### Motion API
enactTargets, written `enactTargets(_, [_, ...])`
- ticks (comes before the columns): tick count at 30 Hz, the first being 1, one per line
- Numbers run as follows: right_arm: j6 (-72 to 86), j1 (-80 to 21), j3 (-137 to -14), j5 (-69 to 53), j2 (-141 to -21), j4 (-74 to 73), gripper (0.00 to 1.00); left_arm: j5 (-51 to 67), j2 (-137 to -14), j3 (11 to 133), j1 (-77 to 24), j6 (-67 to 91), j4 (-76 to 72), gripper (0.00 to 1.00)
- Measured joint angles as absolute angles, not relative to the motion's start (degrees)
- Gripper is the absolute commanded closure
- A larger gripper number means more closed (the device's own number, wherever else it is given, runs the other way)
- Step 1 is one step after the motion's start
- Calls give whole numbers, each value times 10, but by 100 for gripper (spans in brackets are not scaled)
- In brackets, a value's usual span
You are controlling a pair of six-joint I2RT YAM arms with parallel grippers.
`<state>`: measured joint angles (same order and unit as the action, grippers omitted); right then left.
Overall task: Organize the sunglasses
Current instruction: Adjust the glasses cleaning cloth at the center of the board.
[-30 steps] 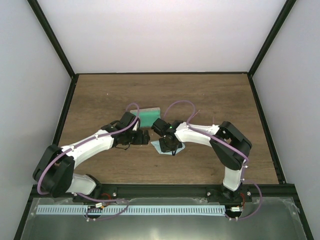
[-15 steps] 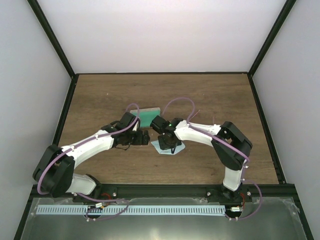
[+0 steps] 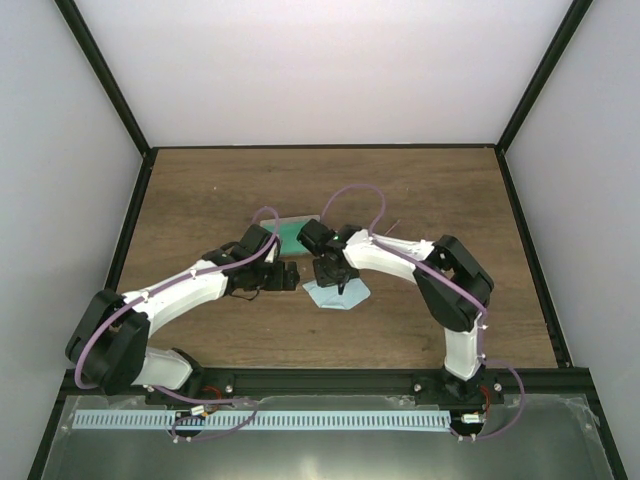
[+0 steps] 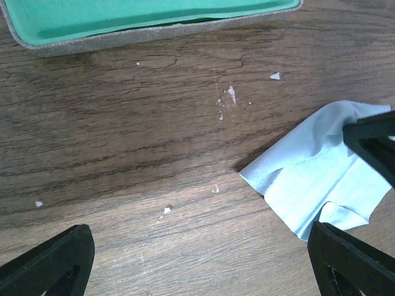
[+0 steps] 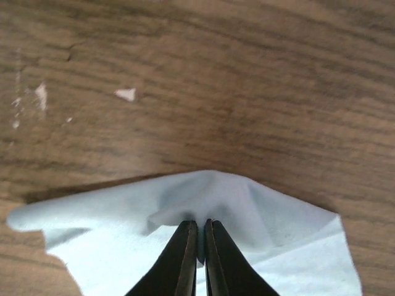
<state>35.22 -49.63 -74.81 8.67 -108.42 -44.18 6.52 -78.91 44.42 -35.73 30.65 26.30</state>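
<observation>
I see only a thin pink arm of the sunglasses, behind my right arm. The grey case with green lining [image 3: 292, 231] [image 4: 123, 18] lies open at mid-table. My left gripper [image 3: 272, 277] [image 4: 197, 259] hovers just in front of the case, open wide over bare wood, with nothing between its fingers. A light blue cloth [image 3: 335, 296] [image 4: 308, 179] [image 5: 123, 234] lies to the right of it. My right gripper [image 3: 340, 288] [image 5: 199, 231] is shut on a raised fold of this cloth, and the rest of the cloth drapes on the table.
Small white flecks [image 4: 225, 98] dot the wooden table [image 3: 430, 200] between case and cloth. Black frame rails [image 3: 525, 250] and white walls border the table on the left, right and back.
My right arm has moved a little back and up, lifting the pinched fold of cloth with it. The left arm has stayed where it was.
</observation>
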Motion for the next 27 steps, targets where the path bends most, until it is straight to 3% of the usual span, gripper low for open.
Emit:
enactTargets(8, [330,-455,-770,93,-1094,-446,92,67,-789,440,-357,299,263,3])
enactTargets(13, [308,-435,-783,94,-1100,-440,62,69,-789,438,-357,298,265,3])
enactTargets(15, [304,-431,-783,97,-1101,-438,58,72,-789,438,-357,298,265,3])
enactTargets(18, [304,-429,-783,101,-1098,-432,62,76,-789,438,-357,298,265,3])
enactTargets(24, [315,-429,-724,81,-1033,-405,82,96,-786,438,-357,301,257,3])
enactTargets(27, [325,-430,-673,59,-1000,-389,85,109,-788,438,-358,305,247,3])
